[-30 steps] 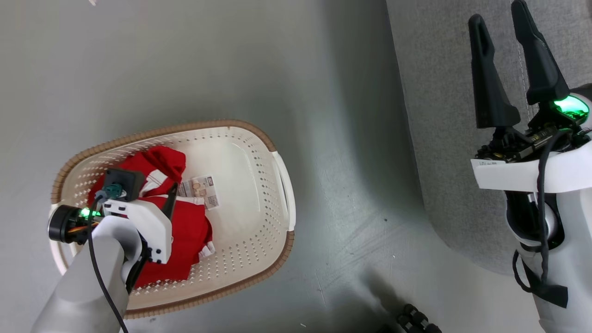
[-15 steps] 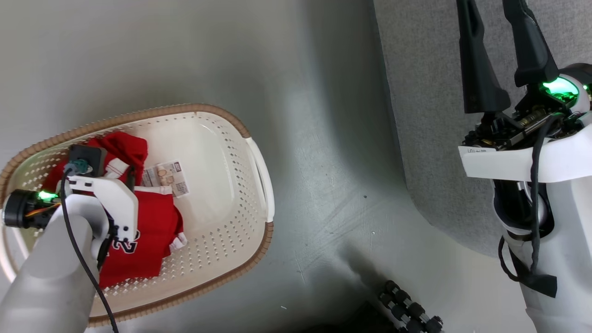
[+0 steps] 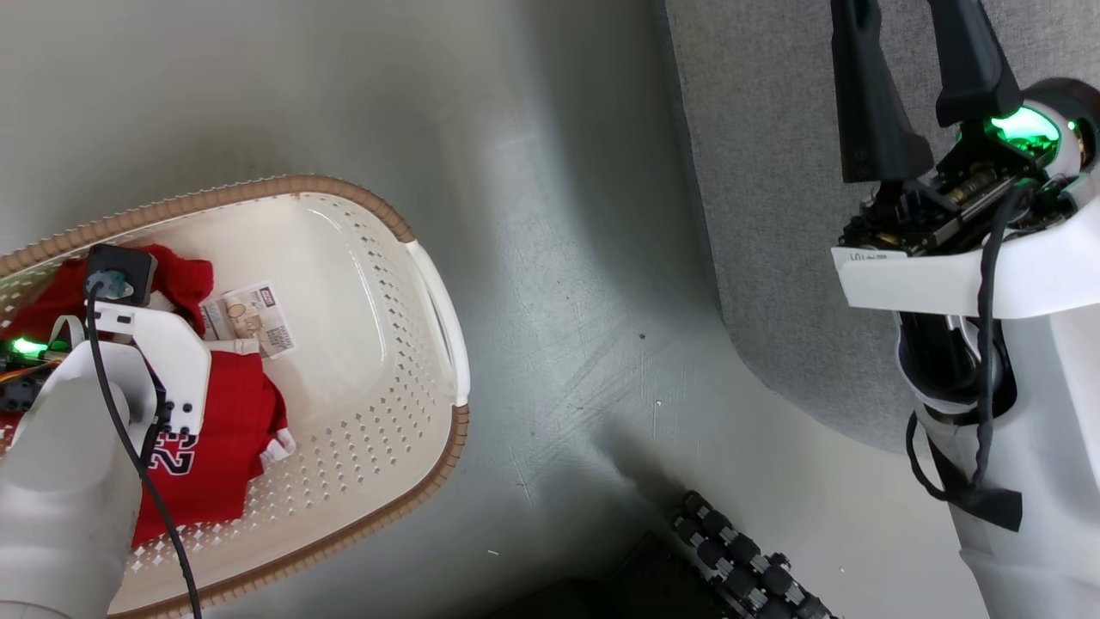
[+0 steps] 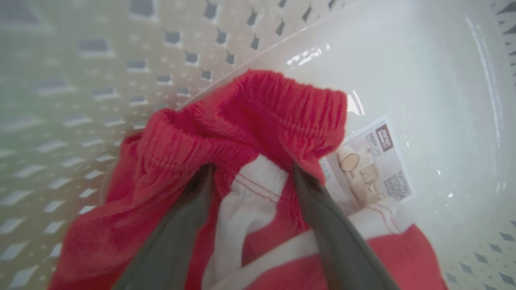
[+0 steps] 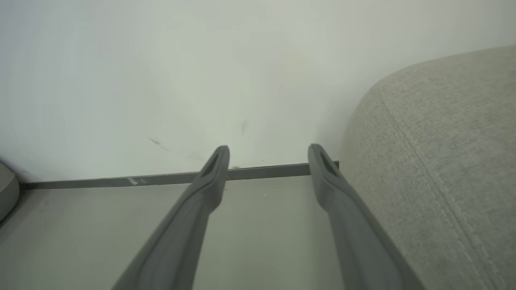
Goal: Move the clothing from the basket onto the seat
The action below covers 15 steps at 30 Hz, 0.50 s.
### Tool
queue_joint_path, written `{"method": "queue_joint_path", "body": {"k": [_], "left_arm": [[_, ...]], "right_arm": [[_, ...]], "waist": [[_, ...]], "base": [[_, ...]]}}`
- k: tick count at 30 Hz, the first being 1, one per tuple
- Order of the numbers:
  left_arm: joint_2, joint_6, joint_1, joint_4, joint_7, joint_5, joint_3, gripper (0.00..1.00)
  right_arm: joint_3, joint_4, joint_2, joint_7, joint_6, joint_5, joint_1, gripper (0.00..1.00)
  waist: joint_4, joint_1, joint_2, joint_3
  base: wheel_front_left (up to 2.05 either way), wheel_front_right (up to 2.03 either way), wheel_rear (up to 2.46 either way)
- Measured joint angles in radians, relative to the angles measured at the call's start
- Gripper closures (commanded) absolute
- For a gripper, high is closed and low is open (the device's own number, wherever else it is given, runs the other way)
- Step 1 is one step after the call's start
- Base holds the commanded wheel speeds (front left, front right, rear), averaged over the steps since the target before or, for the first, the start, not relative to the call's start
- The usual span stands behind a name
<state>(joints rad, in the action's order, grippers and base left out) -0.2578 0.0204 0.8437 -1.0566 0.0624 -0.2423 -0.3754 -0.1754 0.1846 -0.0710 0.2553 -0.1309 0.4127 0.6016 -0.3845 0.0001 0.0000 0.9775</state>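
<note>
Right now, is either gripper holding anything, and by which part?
Nothing gripped. Left gripper is open, jaws astride the white stripe just below the elastic waistband of the red shorts, in the basket. Right gripper is open and empty.

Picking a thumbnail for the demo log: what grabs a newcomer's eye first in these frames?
The red clothing, one piece numbered 23, lies heaped at the left end of the cream basket. The left gripper is down in it, open fingers straddling a white-striped fold beside a paper label. The right gripper hangs open and empty beside the grey seat.
</note>
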Motion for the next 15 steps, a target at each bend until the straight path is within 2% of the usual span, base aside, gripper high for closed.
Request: {"method": "queue_joint_path", "body": {"k": [5, 6, 7, 8, 9, 15], "left_arm": [[-0.004, 0.018, 0.017, -0.031, 0.034, 0.007, -0.008, 0.0], [-0.006, 0.02, 0.018, -0.033, 0.034, 0.007, -0.007, 0.21], [-0.007, 0.021, 0.02, -0.033, 0.034, 0.007, -0.007, 0.55], [-0.01, 0.021, 0.023, -0.033, 0.033, 0.007, -0.007, 0.81], [-0.012, 0.021, 0.025, -0.034, 0.03, 0.007, -0.007, 1.0], [-0.007, 0.015, 0.028, -0.037, 0.014, 0.006, -0.008, 1.0]], "right_arm": [[-0.004, -0.001, 0.005, 0.0, 0.0, 0.007, 0.025, 0.0], [-0.005, -0.002, 0.007, 0.0, 0.0, 0.009, 0.025, 0.0], [-0.007, -0.002, 0.008, 0.0, 0.0, 0.009, 0.026, 0.0], [-0.008, -0.003, 0.008, 0.0, 0.0, 0.009, 0.03, 0.0], [-0.007, -0.005, 0.009, 0.0, 0.0, 0.009, 0.037, 0.0], [-0.001, -0.009, 0.012, 0.0, 0.0, 0.009, 0.044, 0.0]], "waist": [[-0.018, 0.0, 0.0, 0.019], [-0.022, 0.0, 0.0, 0.022], [-0.025, 0.0, 0.0, 0.024], [-0.028, 0.0, 0.0, 0.026], [-0.031, 0.0, 0.0, 0.028], [-0.034, 0.0, 0.0, 0.024]], "base": [[0.0, 0.0, 0.0], [0.0, 0.0, 0.0], [0.0, 0.0, 0.0], [0.0, 0.0, 0.0], [0.0, 0.0, 0.0], [0.0, 0.0, 0.0]]}}
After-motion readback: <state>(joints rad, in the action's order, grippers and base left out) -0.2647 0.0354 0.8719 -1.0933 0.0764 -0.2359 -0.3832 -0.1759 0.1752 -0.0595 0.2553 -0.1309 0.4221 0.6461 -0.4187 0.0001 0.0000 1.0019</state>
